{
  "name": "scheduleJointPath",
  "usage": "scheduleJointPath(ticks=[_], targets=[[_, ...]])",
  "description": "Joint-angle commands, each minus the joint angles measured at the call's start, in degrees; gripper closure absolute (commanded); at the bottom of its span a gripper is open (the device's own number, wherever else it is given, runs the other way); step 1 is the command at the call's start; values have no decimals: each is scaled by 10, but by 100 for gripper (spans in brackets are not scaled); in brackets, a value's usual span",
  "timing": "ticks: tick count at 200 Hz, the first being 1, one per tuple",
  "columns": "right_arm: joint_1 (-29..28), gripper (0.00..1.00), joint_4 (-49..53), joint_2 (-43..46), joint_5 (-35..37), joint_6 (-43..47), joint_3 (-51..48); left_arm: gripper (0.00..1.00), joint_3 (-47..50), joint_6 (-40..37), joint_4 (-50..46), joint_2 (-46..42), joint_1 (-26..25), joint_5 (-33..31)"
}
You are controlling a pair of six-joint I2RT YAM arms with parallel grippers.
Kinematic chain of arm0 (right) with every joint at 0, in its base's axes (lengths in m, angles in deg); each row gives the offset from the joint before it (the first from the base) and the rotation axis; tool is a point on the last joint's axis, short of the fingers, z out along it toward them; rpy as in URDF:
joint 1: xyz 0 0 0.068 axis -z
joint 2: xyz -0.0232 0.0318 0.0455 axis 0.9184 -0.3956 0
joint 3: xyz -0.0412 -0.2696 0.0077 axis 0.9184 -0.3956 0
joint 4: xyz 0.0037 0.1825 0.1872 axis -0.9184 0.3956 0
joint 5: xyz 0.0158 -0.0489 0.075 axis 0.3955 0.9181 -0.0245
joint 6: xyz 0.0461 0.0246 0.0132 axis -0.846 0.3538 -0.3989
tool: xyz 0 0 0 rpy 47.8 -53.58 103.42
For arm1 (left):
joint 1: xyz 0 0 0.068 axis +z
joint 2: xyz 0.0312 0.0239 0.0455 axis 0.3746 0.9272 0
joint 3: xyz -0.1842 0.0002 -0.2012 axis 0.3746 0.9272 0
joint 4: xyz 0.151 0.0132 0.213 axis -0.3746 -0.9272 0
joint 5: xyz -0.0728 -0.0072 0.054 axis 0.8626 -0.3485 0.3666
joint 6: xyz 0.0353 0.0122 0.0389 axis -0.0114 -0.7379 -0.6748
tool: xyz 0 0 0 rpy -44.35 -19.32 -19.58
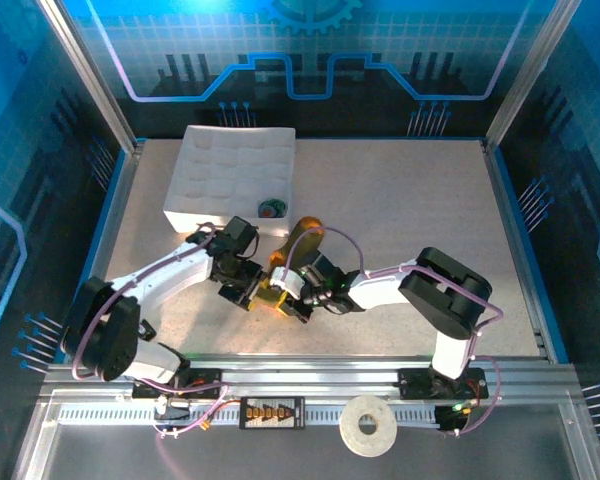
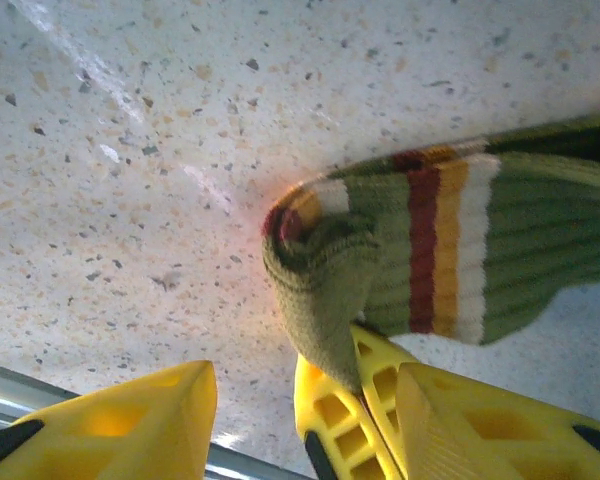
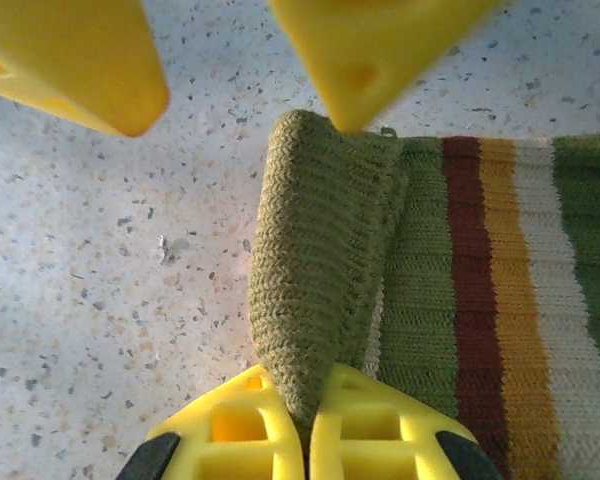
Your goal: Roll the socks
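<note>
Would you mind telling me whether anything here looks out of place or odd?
Only a white ring, perhaps tape, lying on the front frame. The olive sock, cuff pinched in the right gripper, fits the task.

The olive-green sock [image 3: 320, 250] is showing ribbed knit cloth (matt, slightly fuzzy). The desk [image 2: 130, 150] is looking like smooth speckled stone, faintly glossy. The right tool [image 3: 303, 390] is showing smooth yellow plastic.

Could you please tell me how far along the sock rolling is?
Done: a rolled sock sits in the white tray. In hand: the right gripper pinches the folded cuff of the olive sock; the left gripper is open nearby. Left: rolling that sock.
</note>
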Motion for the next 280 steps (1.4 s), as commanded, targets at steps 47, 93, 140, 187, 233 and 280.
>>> scheduleJointPath(ticks=[47,93,140,187,233,280], targets=[[73,100,103,-121,-148,-119,-17,53,63,-14,58,-51,-17,12],[92,100,91,-147,-191,-151,-17,48,66,23,113,3,-36,-1],[94,100,121,-161,-191,-152,2,47,47,44,120,64,-38,-13],[89,100,148,-143,-162,-119,17,86,29,62,37,109,-39,-10],[37,67,143,-15,-68,8,-7,99,19,71,-5,158,-38,18],[-69,45,-20,161,198,185,-117,100,-20,56,-49,179,-23,0]])
